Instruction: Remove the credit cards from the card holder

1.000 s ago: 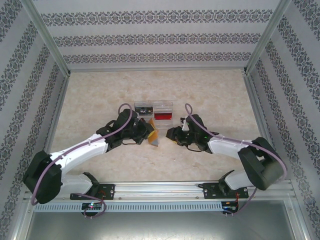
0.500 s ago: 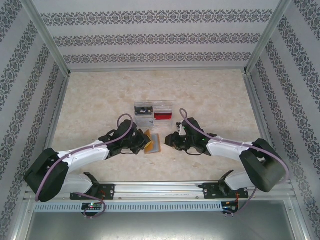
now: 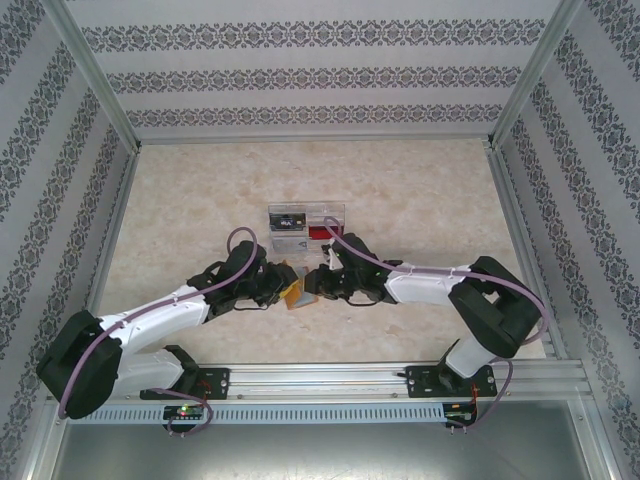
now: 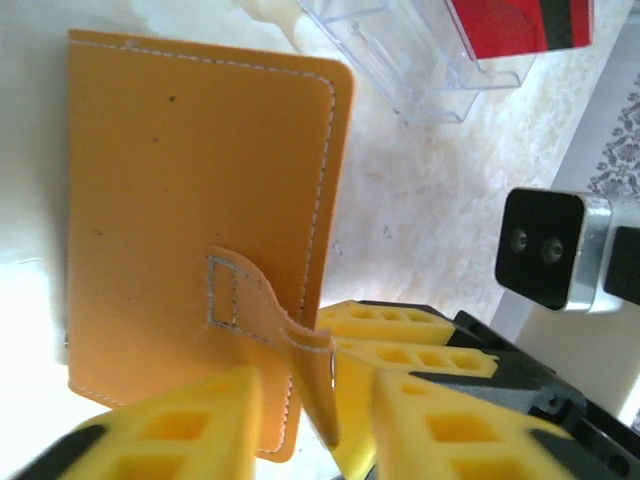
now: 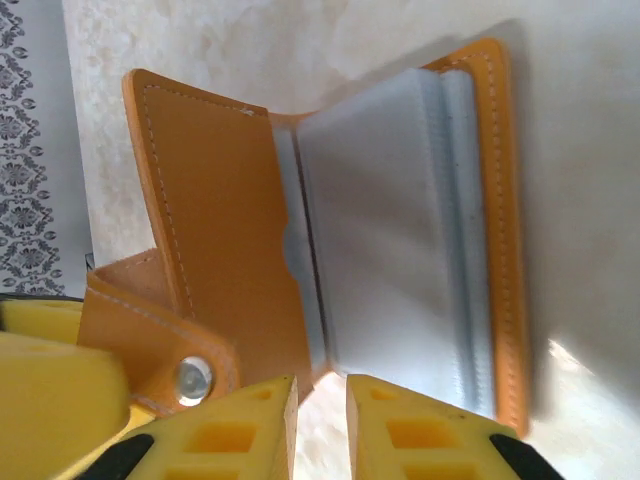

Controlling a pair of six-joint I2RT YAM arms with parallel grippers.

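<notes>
The card holder [image 3: 294, 292] lies on the table between my two grippers, folded partly open. In the left wrist view its orange cover [image 4: 200, 190] faces me, and its strap [image 4: 310, 370] hangs loose between the spread fingers of my open left gripper [image 4: 315, 400]. In the right wrist view grey-blue sleeves [image 5: 400, 250] lie open beside the inner cover [image 5: 220, 220]. My right gripper [image 5: 320, 400] sits at the holder's near edge, its jaws close together with only bare table between them. I cannot tell whether the sleeves hold credit cards. A red card [image 3: 322, 233] lies in the clear tray.
The clear plastic tray [image 3: 305, 212] stands just behind the holder and also holds a dark card [image 3: 287, 218]. The right gripper's yellow fingers [image 4: 400, 335] sit close against my left gripper [image 3: 283, 287]. Metal frame rails [image 3: 110, 230] border the marbled table.
The holder came down from a lifted, tilted hold onto the table. My left gripper opened and let the strap go. The right gripper moved left up to the holder and its jaws narrowed.
</notes>
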